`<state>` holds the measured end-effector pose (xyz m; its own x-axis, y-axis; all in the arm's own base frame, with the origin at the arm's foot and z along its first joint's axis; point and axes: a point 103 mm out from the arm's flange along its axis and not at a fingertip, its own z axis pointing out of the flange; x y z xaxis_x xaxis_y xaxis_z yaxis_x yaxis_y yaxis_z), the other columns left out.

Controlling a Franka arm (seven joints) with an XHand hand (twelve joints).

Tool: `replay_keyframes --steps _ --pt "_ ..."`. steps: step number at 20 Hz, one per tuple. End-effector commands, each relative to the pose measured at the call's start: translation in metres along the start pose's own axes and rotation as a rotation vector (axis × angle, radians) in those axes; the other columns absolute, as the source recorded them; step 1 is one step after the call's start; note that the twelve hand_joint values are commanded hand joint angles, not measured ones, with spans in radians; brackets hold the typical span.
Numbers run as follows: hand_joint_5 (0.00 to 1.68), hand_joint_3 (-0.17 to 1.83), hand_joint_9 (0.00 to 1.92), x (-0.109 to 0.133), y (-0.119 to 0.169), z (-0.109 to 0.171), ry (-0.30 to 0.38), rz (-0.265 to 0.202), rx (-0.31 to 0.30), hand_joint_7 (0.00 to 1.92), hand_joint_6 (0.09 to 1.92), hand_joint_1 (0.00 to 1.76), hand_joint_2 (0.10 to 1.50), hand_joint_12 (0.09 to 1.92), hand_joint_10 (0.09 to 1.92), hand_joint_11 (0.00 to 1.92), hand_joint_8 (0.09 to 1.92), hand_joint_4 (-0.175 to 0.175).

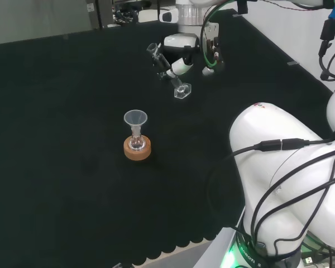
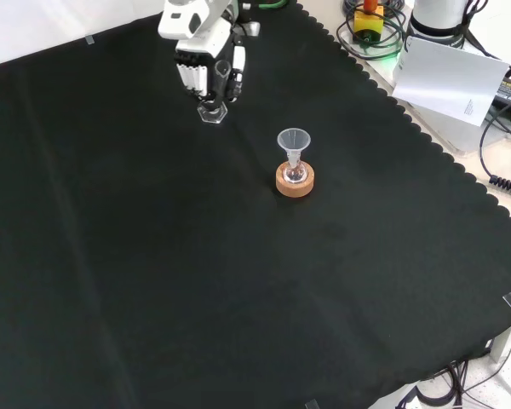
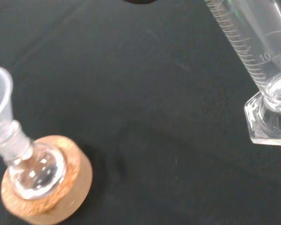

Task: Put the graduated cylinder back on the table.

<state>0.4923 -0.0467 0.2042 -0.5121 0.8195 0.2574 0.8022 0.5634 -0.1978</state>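
Observation:
A clear graduated cylinder (image 1: 168,71) is held tilted in the hand (image 1: 180,65), whose fingers are curled round its tube. Its hexagonal foot (image 1: 182,91) points down toward the black cloth, well above it. From the front, the hand (image 2: 207,72) comes in at the top, with the cylinder's foot (image 2: 211,112) showing just below the fingers. The wrist view has the cylinder's marked tube (image 3: 255,51) and foot (image 3: 270,123) close up.
A small round flask with a clear funnel (image 1: 135,118) in its neck sits on a cork ring (image 1: 137,148) at mid-bench, also seen from the front as the cork ring (image 2: 294,181) and at the wrist as the cork ring (image 3: 49,192). The arm's white links (image 1: 290,167) stand at the right.

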Motion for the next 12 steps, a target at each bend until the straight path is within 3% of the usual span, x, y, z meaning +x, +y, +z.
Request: replay_keyframes --steps 1,12 --pt "0.97 0.01 1.41 -0.024 0.024 0.012 0.088 -0.025 -0.088 1.19 1.03 1.15 1.12 0.7 0.09 1.28 0.4 -0.165" --pt "0.97 0.01 1.41 -0.06 0.048 0.031 0.169 -0.019 -0.163 1.19 1.03 1.15 1.12 0.7 0.09 1.28 0.4 -0.168"
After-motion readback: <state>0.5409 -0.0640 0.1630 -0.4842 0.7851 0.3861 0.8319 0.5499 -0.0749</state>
